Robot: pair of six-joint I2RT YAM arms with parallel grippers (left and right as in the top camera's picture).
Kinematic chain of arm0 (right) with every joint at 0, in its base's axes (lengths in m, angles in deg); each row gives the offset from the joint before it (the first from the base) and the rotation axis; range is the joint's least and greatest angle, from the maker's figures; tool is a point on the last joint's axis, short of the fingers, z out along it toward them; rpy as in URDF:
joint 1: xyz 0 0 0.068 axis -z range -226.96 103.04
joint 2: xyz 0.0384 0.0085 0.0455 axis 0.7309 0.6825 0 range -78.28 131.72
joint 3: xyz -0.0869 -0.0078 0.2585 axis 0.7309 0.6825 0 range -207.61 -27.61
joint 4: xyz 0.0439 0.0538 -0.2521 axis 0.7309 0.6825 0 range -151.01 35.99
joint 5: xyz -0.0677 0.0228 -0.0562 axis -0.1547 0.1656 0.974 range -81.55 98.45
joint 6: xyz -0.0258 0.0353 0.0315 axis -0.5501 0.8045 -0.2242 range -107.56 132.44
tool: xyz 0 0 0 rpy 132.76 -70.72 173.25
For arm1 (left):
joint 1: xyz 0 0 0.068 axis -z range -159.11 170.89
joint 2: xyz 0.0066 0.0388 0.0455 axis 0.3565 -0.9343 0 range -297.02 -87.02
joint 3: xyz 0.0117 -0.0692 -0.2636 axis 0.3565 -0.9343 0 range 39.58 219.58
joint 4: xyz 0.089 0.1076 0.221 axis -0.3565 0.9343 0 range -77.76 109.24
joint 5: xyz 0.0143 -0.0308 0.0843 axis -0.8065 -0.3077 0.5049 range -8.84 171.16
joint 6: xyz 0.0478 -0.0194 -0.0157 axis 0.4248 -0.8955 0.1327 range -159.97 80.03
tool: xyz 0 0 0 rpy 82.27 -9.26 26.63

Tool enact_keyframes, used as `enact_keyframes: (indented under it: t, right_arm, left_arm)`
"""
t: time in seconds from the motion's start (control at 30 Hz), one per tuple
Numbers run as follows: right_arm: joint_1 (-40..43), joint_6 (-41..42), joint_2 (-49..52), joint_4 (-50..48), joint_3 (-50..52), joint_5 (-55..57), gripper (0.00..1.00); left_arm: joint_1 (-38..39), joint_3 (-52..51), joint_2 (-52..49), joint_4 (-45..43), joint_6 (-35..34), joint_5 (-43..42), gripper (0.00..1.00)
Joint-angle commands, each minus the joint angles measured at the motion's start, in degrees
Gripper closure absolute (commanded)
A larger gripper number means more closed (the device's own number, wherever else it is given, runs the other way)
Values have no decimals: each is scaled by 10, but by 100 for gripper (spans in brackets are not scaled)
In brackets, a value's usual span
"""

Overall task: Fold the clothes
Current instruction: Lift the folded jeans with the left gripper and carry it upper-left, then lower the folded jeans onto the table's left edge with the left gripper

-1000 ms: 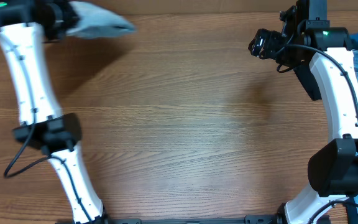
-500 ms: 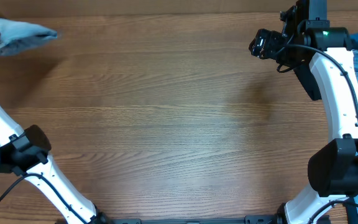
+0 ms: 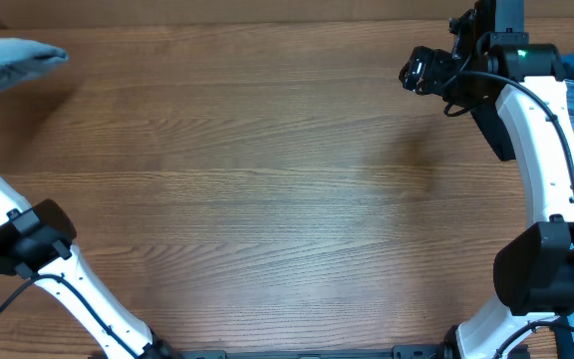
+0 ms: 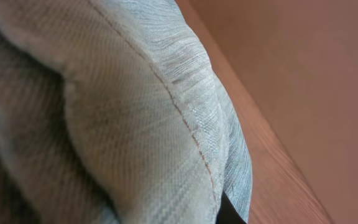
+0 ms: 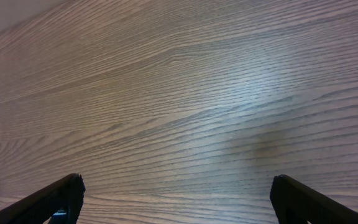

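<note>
Moving further left, the pale denim garment (image 3: 23, 58) is now hanging over the bench's (image 3: 267, 199) far-left corner. The left end effector is nearly closed, pinching the cloth, and the right end effector (image 5: 179, 199) is hovering wide open, empty. Denim is looking soft but heavy, so I am judging the stitched seam (image 4: 185, 118) the firmest place to grip.

Beneath the right gripper (image 5: 176, 190) a brown wooden table (image 5: 185, 93) spreads out, its fine grain running crosswise and a soft pale sheen of light just ahead of the gripper, with a plain lighter tan strip (image 3: 267, 10) beyond its far edge.
</note>
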Motion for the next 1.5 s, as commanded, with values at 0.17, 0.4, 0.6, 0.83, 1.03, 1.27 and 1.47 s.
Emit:
enact_keyframes:
  t: [0.17,0.4,0.6,0.83,1.03,1.27,1.47]
  right_arm:
    - [1,-1,0,-3,0,4,0]
    - [1,-1,0,-3,0,4,0]
    - [1,-1,0,-3,0,3,0]
    - [1,-1,0,-3,0,3,0]
    - [1,-1,0,-3,0,4,0]
    - [1,-1,0,-3,0,3,0]
    - [1,-1,0,-3,0,4,0]
  left_arm:
    - [-9,16,-19,-2,-14,-7,96]
    - [-7,16,-19,14,-16,-7,96]
    - [-7,16,-19,32,-18,-11,96]
    - [1,16,-10,-4,-15,-11,96]
    - [12,-72,56,-80,-9,-11,96]
    - [10,-503,273,-327,-11,-33,96]
    - [1,-707,316,-471,-11,-41,96]
